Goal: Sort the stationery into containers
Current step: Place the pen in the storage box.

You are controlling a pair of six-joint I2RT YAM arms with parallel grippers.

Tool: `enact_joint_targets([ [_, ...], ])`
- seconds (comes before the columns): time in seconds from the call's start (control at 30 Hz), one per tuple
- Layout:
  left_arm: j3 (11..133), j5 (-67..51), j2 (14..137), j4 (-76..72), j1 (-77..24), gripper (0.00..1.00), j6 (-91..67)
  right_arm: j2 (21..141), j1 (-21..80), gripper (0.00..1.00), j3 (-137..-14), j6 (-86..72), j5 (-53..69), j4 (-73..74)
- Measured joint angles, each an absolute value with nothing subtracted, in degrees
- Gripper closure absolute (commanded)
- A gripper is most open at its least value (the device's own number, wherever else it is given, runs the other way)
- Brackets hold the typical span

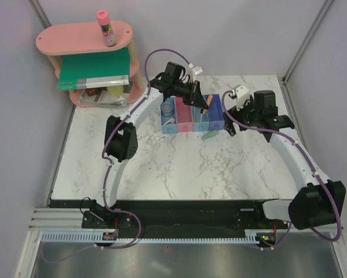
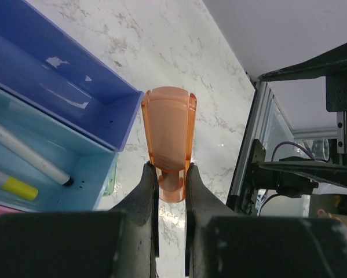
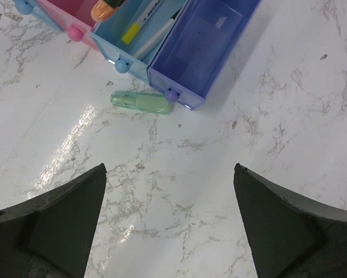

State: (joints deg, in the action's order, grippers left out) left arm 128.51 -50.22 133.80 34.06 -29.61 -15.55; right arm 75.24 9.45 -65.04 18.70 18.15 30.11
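The row of four joined bins (image 1: 192,116) stands at the table's middle back. My left gripper (image 2: 168,171) is shut on a translucent orange piece (image 2: 168,136), held beside the dark blue end bin (image 2: 57,75); in the top view it (image 1: 203,103) hovers over the bins. The light blue bin (image 2: 75,185) holds a black-and-white marker (image 2: 28,153) and a yellow-tipped stick (image 2: 11,185). My right gripper (image 3: 170,168) is open and empty above bare table, short of a green piece (image 3: 141,103) that lies against the bins' front.
A pink oval two-tier shelf (image 1: 83,37) stands at the back left with a green book (image 1: 95,69) inside and a pink-capped tube (image 1: 105,26) on top. A clear round pot (image 1: 168,108) sits in the leftmost bin. My right gripper is right of the left gripper.
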Motion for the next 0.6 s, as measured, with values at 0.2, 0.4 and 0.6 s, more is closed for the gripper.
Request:
enact_joint_targets([
  [0.2, 127.83, -51.48, 138.50, 16.19, -29.69, 0.98, -26.46, 70.63, 5.65, 0.02, -60.45, 19.29, 18.15, 30.81],
  [0.4, 128.81, -49.80, 142.63, 3.77, -30.50, 0.98, -31.92, 70.50, 3.46, 0.02, -58.57, 19.25, 19.25, 30.94],
  [0.6, 128.92, -46.04, 145.93, 0.51, -31.77, 0.98, -32.23, 70.46, 3.09, 0.02, -58.57, 19.25, 20.12, 30.89],
])
